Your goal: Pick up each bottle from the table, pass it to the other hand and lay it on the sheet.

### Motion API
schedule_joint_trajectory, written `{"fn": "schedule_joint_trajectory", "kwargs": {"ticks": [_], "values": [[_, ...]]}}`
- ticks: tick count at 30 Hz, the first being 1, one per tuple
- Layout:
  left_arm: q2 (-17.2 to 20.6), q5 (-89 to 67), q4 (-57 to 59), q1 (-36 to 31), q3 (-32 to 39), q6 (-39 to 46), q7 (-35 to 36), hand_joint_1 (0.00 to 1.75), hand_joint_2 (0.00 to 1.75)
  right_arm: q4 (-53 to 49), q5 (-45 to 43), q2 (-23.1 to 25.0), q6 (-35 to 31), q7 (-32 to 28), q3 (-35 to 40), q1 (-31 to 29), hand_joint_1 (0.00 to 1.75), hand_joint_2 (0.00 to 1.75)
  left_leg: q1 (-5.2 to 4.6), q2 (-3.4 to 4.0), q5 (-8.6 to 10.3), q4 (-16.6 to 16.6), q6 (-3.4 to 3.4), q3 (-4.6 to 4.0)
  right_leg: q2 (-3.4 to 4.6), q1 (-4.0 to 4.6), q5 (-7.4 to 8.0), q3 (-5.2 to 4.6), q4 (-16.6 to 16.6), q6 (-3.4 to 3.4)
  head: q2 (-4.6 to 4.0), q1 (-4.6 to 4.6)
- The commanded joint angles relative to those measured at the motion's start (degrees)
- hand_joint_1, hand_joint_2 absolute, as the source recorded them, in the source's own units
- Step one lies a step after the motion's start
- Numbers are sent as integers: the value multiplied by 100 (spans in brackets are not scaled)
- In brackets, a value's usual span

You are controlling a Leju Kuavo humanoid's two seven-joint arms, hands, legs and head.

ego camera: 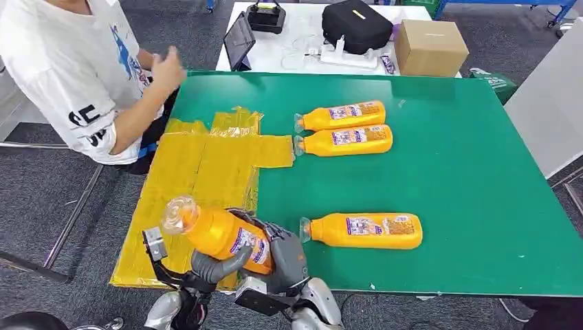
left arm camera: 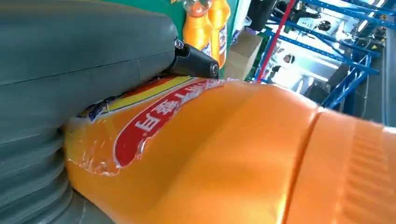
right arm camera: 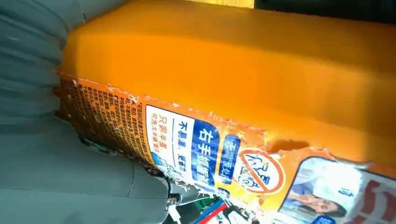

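An orange bottle (ego camera: pixel 221 234) with a clear cap is held tilted above the near end of the yellow sheet (ego camera: pixel 206 168), cap pointing left. My left hand (ego camera: pixel 214 266) wraps it from below, its thumb (left arm camera: pixel 70 56) pressed on the bottle's label (left arm camera: pixel 154 116). My right hand (ego camera: pixel 287 256) grips the bottle's base end, its grey cover (right arm camera: pixel 46 177) tight against the orange body (right arm camera: pixel 233 70). Three more orange bottles lie on the green table (ego camera: pixel 467 179): two side by side (ego camera: pixel 344 115) (ego camera: pixel 347 139) at the middle, one (ego camera: pixel 364 230) near the front edge, just right of my right hand.
A person in a white shirt (ego camera: pixel 75 69) sits at the table's far left corner, one hand (ego camera: pixel 167 69) raised over the edge. Behind is a white table with a tablet (ego camera: pixel 238 40), a black bag (ego camera: pixel 356 25) and a cardboard box (ego camera: pixel 430 47).
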Motion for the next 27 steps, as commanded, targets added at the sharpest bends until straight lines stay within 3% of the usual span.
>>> {"fn": "schedule_joint_trajectory", "kwargs": {"ticks": [1,5,6,7,8,15,17,23,27], "values": [[-77,156,-90,-205,-262,-341,51,175,175,709,150,-51,331,146,266,-83,175,175,7,-16,-3,1,-5,14,-23,9,-7,22,-4,-9,0,-2],[-74,156,-94,-210,-257,-341,51,175,175,709,153,-56,330,150,262,-85,173,175,6,-18,-3,0,-4,13,-25,8,-7,21,-5,-8,0,0],[-78,156,-107,-209,-242,-322,52,175,175,705,168,-48,322,208,226,-81,70,175,4,-15,0,-2,-3,9,-20,5,-4,14,-5,-6,0,-2],[-82,64,-144,-200,-209,-204,39,175,175,647,118,-24,257,218,144,-47,0,175,7,-17,-3,0,-4,14,-24,9,-7,21,-5,-8,0,-2],[-82,-6,-194,-178,-168,-106,29,175,175,574,-28,-3,431,230,54,-21,0,0,5,-14,-1,0,-3,5,-18,6,-4,10,-4,-5,0,0],[-94,-1380,-396,-389,440,1509,-209,175,175,-2212,-1582,-372,1601,-25,-691,661,0,0,7,-26,-1,8,-3,-7,-31,8,-7,5,3,-7,0,0],[-89,-1443,-379,-490,545,1613,-231,175,175,-2633,-1646,-452,1735,57,-755,743,0,0,4,-23,1,8,-3,-14,-27,5,-5,-4,6,-6,0,0],[-51,-2620,-38,-1126,1038,3300,-514,175,175,-3734,-2261,-477,1752,-217,-1062,1005,0,0,7,-28,-1,10,-5,-4,-33,9,-7,10,6,-10,0,2],[-10,-2691,4,-1242,1082,3362,-520,175,175,-3818,-2257,-482,1740,-218,-1053,1017,0,0,7,-15,-1,4,-6,2,-21,9,-3,11,1,-11,0,2]]}}
